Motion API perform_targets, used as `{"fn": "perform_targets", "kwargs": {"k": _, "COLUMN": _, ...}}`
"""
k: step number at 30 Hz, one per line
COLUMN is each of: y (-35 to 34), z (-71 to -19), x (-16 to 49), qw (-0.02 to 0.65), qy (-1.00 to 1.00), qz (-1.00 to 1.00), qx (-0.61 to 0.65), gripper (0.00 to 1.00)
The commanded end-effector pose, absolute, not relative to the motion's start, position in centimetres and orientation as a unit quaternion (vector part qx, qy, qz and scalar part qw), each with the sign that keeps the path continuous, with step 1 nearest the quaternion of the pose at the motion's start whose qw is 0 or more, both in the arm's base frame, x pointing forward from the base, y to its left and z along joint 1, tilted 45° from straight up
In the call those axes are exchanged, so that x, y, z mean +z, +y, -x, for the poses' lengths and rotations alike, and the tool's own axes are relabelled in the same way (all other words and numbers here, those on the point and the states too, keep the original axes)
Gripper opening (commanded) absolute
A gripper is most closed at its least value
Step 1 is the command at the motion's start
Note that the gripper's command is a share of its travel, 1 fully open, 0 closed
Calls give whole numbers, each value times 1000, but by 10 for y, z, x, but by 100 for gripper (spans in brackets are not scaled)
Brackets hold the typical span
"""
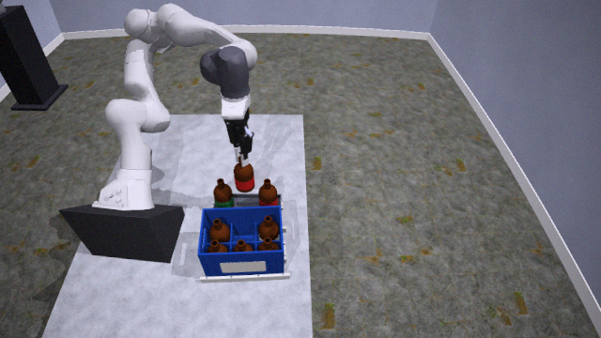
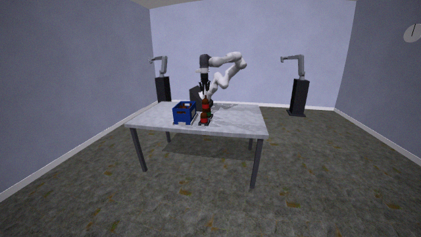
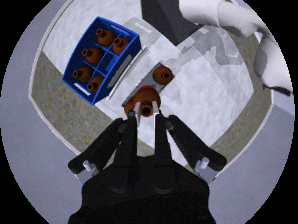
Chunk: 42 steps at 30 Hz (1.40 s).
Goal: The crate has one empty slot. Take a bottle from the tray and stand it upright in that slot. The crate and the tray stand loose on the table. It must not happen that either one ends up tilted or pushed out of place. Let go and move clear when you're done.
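Observation:
My gripper (image 1: 242, 160) (image 2: 204, 93) (image 3: 146, 107) is shut on the neck of a brown bottle with a red label (image 1: 244, 177) (image 2: 205, 104) (image 3: 143, 100). It holds the bottle upright, lifted above the dark tray (image 1: 246, 200). Two more brown bottles stand in the tray, one with a green label (image 1: 223, 192) and one with a red label (image 1: 268, 192) (image 3: 162, 75). The blue crate (image 1: 241, 261) (image 2: 183, 116) (image 3: 120, 72) stands just in front of the tray. It holds several bottles, and its back middle slot (image 1: 243, 229) is empty.
The grey table (image 1: 277, 141) (image 2: 230, 122) carries everything; its right edge runs close to the crate and tray. The arm's black pedestal (image 1: 127, 230) stands left of the crate. Two black stands (image 2: 298, 95) (image 2: 162, 87) with camera arms are by the back wall.

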State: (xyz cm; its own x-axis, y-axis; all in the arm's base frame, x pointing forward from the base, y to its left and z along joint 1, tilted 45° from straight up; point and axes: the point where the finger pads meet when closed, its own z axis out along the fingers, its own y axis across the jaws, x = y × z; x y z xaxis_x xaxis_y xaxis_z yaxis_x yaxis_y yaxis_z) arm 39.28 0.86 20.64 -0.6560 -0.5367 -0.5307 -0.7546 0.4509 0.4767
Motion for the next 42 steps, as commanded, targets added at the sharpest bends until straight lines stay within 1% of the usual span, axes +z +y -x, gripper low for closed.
{"fn": "perform_targets", "kwargs": {"k": 1, "y": 5, "z": -394, "x": 209, "qw": 154, "qy": 839, "qz": 384, "qx": 352, "gripper": 0}}
{"fn": "perform_targets", "kwargs": {"k": 42, "y": -1, "z": -394, "x": 215, "qw": 154, "qy": 839, "qz": 384, "qx": 352, "gripper": 0}}
